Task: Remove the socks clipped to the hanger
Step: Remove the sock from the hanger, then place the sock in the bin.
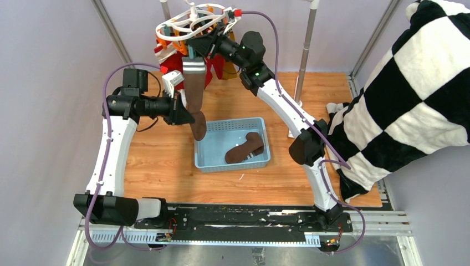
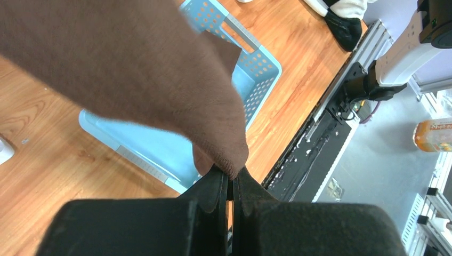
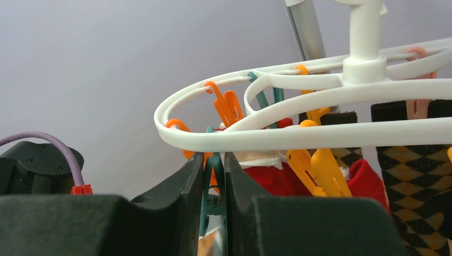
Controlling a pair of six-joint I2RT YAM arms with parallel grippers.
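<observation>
While the brown sock (image 2: 133, 69) fills the left wrist view and hides much of the blue basket (image 2: 261, 69), the left pincer (image 2: 233, 178) is clenched on the sock's heel by the basket's left edge. Up at the hanger (image 3: 373, 133), the right pincer (image 3: 214, 162) squeezes a teal peg (image 3: 212, 197) among crowded pegs, its fingers blocking the sock's clipped top.

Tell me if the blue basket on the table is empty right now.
No, a brown sock lies on the floor of the blue basket.
</observation>
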